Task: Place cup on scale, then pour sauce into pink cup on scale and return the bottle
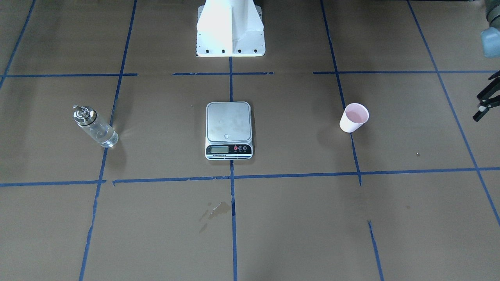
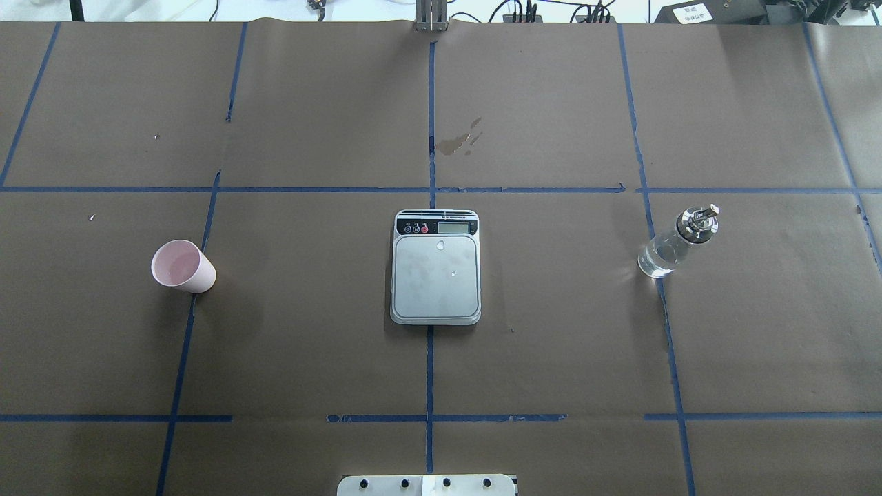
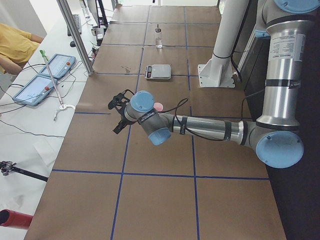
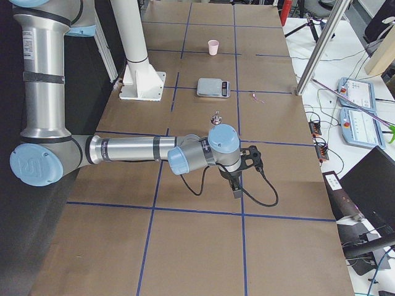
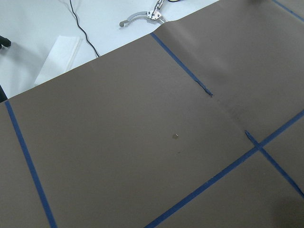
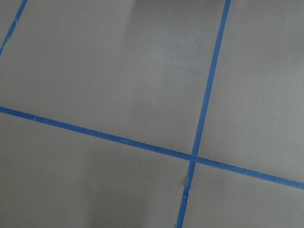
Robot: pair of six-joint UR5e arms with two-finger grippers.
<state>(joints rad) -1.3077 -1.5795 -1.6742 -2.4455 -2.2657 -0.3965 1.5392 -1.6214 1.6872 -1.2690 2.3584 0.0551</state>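
Note:
The pink cup (image 1: 353, 118) stands upright on the brown table, on my left side (image 2: 182, 266). The scale (image 1: 228, 123) sits at the table's middle (image 2: 435, 275) with nothing on its platform. The glass bottle (image 1: 95, 127) with clear sauce and a silver spout stands on my right side (image 2: 675, 241). My left gripper (image 1: 477, 106) shows at the front view's right edge, fingers apart, empty, well outside the cup (image 3: 158, 106). My right gripper (image 4: 237, 188) shows only in the right side view, past the bottle (image 4: 216, 117); I cannot tell its state.
A wet stain (image 1: 216, 208) marks the paper on the far side of the scale from the robot. The white robot base (image 1: 230, 31) stands behind the scale. Blue tape lines grid the table. Teach pendants (image 3: 47, 75) and a metal post (image 3: 75, 35) stand along the operators' side.

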